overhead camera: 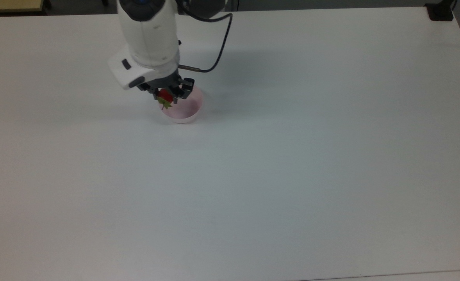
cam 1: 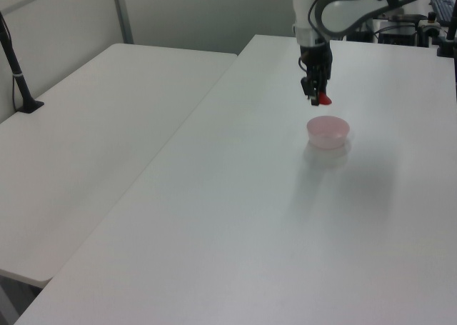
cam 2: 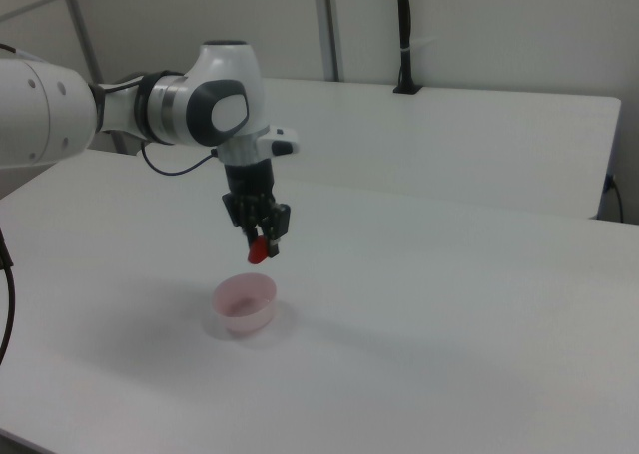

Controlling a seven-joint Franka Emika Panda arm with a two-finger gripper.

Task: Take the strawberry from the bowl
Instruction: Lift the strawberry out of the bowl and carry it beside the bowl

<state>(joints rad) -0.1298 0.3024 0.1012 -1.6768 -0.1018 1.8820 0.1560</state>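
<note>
Red strawberry (cam 2: pixel 258 250) grasped in jaws, above pink bowl (cam 2: pixel 244 303); white table (overhead camera: pixel 292 175), black cable (overhead camera: pixel 218 50)

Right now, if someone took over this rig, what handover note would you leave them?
End effector: shut on the strawberry, hanging in the air above the bowl.
Strawberry: clear of the bowl, leaves pointing down in the top view.
Bowl: pale pink, upright on the white table, nothing left inside.
Done: the strawberry is grasped and lifted out.
Left: setting the strawberry down and letting go; the pick looks complete.
</note>
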